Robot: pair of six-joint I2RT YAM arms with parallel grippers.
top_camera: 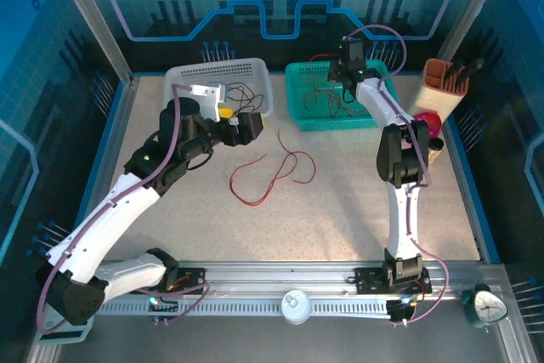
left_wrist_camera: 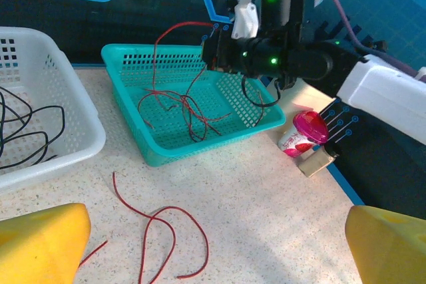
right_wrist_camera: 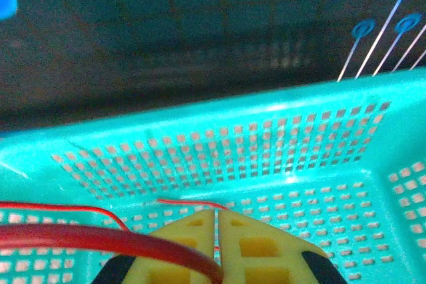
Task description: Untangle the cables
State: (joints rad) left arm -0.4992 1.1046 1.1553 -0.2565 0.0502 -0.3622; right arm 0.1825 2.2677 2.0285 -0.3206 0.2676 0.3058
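Speckled table (top_camera: 340,201) inside blue-panelled walls. The right wrist view blurs close up; the right gripper (right_wrist_camera: 216,234), jaws together, seems to pinch a red cable (right_wrist_camera: 100,239) above the tangled cables (left_wrist_camera: 180,108) in the teal basket (left_wrist_camera: 219,142). The left gripper (top_camera: 255,127) gapes wide, a loose red cable (top_camera: 272,172) lying just ahead.

table (top_camera: 340,210) holds white basket (top_camera: 217,65), teal basket (top_camera: 336,125), red cable (top_camera: 252,204).

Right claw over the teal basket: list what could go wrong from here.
1. The right claw is shut on a red cable that runs into a knot of wires in the teal basket; lifting may drag the whole knot out.
2. A black cable loops under the claw and could snag on it or the basket rim.
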